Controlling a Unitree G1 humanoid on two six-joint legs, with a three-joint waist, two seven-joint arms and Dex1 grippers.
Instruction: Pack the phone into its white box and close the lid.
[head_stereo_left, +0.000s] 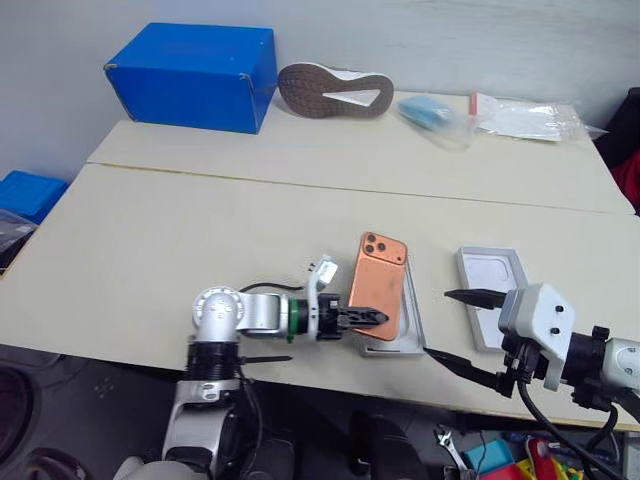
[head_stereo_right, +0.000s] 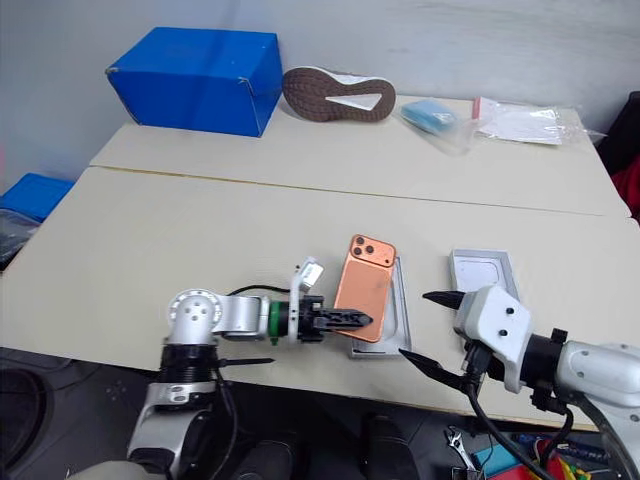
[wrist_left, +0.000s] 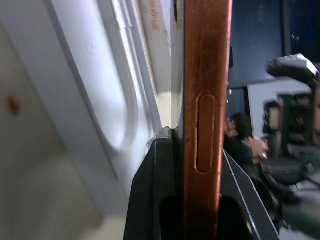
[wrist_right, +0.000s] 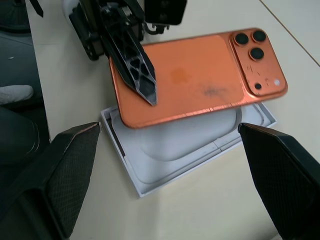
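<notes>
- The table (head_stereo_left: 200, 220) fills the middle of the head view; its near edge runs along the lower part of the frame, and a seam crosses it in the upper third.
- The widest bare stretch lies left and centre, from the seam down to the near edge.
- Along the far edge, at the top of the frame, stand a blue box (head_stereo_left: 195, 75), a shoe (head_stereo_left: 333, 92) sole-up, a blue packet (head_stereo_left: 428, 112) and a clear bag (head_stereo_left: 525, 118).
- The left gripper (head_stereo_left: 372, 318), lower centre, is clamped on the phone (head_stereo_left: 378, 285); the left wrist view shows a finger pressed on each face of its thin orange edge.
- The phone is held tilted above the white box (head_stereo_left: 408, 335), which sits just inside the near table edge. In the right wrist view the phone's near corner overhangs the box's rim, and a white moulded recess shows beneath it.
- The phone is slim and orange with rounded corners, its back facing up, a darker square bump with three lenses at the upper end and a faint dark smudge mid-back.
- The lid (head_stereo_left: 490, 290) lies flat to the right of the box, apart from it, close to the near edge.
- The right gripper (head_stereo_left: 460, 330), lower right, has its jaws wide apart and holds nothing, just beside the lid.
</notes>
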